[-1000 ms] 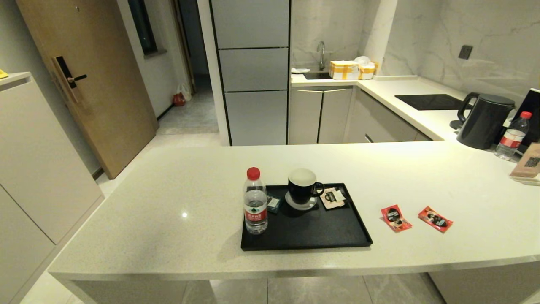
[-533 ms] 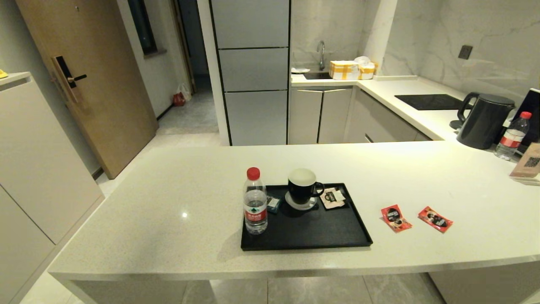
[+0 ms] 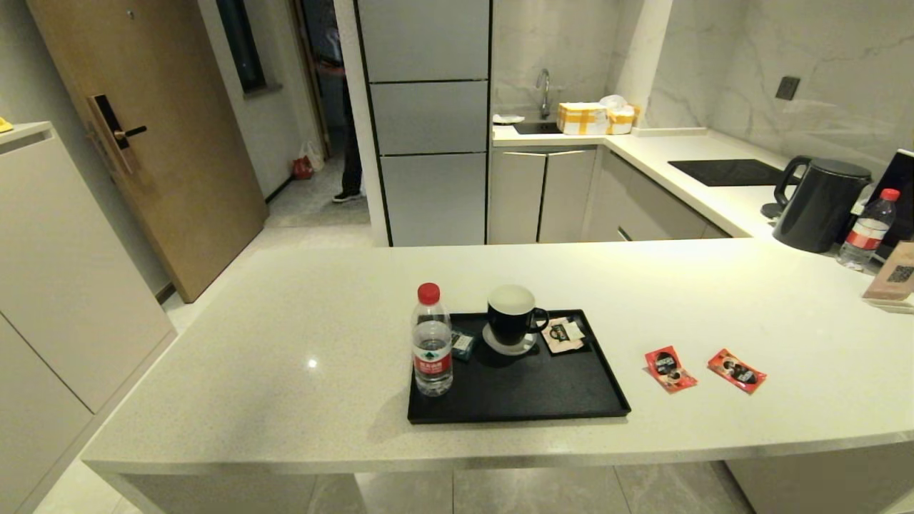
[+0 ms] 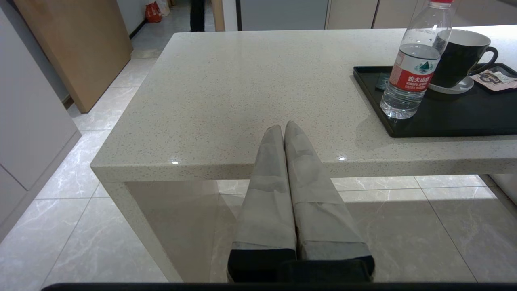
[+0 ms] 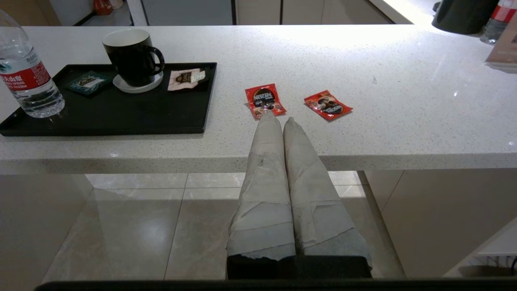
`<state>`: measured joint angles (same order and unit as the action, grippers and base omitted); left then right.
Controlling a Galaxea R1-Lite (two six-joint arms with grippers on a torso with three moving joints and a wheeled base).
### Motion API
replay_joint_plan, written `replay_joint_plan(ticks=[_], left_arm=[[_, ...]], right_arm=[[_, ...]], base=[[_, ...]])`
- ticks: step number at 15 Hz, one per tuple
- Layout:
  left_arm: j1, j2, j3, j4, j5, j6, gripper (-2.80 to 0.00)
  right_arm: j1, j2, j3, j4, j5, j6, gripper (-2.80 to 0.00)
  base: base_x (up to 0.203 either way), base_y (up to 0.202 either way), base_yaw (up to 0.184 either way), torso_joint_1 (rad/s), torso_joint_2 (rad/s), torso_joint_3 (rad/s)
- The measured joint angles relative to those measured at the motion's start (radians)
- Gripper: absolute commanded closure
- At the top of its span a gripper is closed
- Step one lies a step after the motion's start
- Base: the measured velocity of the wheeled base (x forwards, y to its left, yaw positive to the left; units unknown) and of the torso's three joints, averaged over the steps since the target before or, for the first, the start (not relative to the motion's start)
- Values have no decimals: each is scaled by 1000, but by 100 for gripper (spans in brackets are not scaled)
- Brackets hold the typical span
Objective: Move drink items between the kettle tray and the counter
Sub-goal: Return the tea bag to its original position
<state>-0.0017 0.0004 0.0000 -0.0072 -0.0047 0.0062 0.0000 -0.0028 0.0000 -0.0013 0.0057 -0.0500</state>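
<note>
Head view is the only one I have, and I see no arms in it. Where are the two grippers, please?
Observer: The right gripper is shut, in front of the counter edge, aimed near the two red sachets.
Operator: And the left one?
Observer: The left gripper is shut too, aimed at bare counter beside the kettle tray.
Operator: Can you read anything on the sachets?
Observer: Yes, the nearer one says Nescafe.
</note>
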Motion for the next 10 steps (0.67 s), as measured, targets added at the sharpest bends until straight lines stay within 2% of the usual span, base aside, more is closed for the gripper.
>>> replay_joint_plan(ticks=[10], left_arm=[[1, 0, 0, 0, 0, 0, 0]], right_arm=[[0, 0, 0, 0, -1, 4, 0]], base=[[0, 0, 0, 0, 0, 0]])
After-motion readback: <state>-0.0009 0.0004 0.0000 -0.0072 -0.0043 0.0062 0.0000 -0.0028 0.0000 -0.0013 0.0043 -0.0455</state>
